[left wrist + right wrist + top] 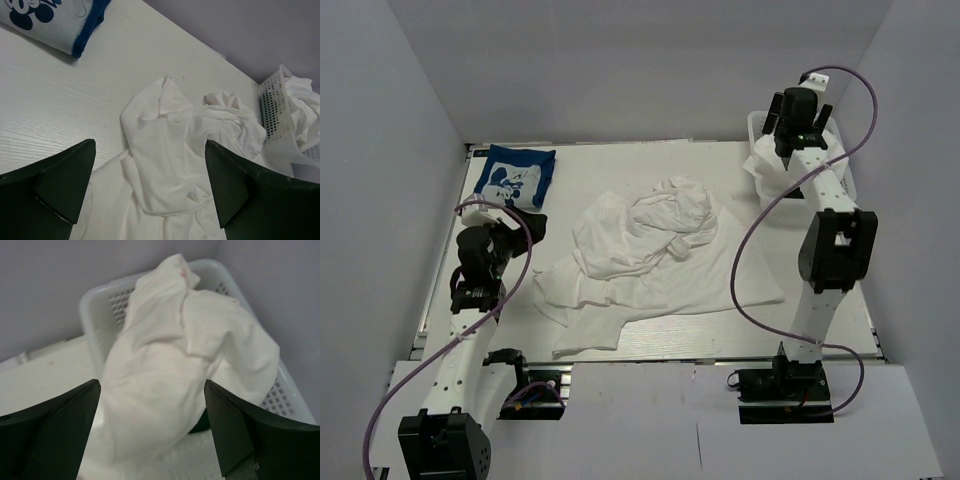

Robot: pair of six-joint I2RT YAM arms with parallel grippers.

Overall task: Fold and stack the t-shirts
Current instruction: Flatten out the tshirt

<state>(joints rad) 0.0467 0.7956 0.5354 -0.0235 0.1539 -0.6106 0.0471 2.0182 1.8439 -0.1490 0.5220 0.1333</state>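
A large white t-shirt lies crumpled and partly spread on the middle of the table. In the left wrist view it lies below and ahead of my fingers. A folded navy blue t-shirt with a white cartoon print lies at the far left corner; it also shows in the left wrist view. My left gripper is open and empty, just left of the white shirt's edge. My right gripper is open and empty, hovering over white cloth piled in a basket.
A white perforated basket stands at the far right corner, and white cloth spills over its near-left rim. It shows in the left wrist view and the right wrist view. Grey walls close in the table on three sides.
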